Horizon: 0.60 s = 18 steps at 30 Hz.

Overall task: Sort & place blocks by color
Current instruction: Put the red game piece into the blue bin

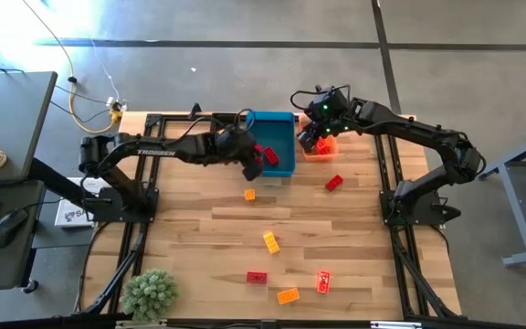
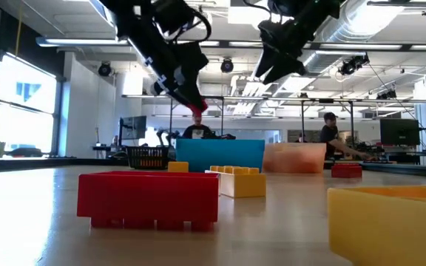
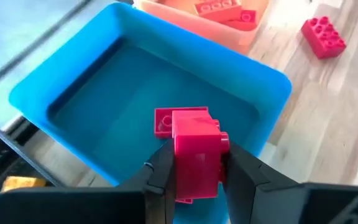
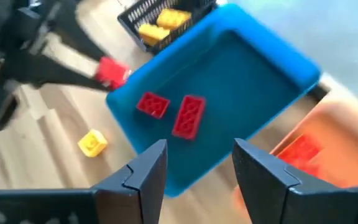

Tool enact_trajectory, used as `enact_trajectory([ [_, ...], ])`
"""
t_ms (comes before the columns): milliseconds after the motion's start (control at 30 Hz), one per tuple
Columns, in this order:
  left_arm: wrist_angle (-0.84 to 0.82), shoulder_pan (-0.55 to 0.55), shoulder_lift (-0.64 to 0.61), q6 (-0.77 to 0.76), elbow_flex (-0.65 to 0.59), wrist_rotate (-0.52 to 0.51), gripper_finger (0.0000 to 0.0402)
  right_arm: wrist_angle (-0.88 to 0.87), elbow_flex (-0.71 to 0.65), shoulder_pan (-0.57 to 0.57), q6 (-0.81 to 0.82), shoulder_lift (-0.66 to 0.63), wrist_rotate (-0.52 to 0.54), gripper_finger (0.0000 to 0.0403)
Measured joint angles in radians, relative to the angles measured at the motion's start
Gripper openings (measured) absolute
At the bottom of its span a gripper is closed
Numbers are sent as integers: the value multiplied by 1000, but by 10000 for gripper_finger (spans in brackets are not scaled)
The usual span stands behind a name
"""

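While my left tool [image 3: 194,171] is clamped on a red brick [image 3: 196,152] above the near edge of the blue bin [image 1: 279,137], which stands at the far edge of the desk [image 1: 199,238], my right tool [image 4: 197,171] hangs empty, fingers apart, between the blue bin and the orange bin [image 1: 318,146]. I judge the bricks light, stiff and rather smooth. Holding one across its flat sides, below the studs, seems safest. Several bricks lie loose toward the near edge.
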Motion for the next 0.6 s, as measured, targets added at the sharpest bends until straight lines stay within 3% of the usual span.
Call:
enact_trajectory([
  [400,43,124,152,72,0,192,74,-15,-22,192,367,0,-14,169],
  [600,44,150,172,72,0,272,89,-15,-22,322,532,0,100,169],
])
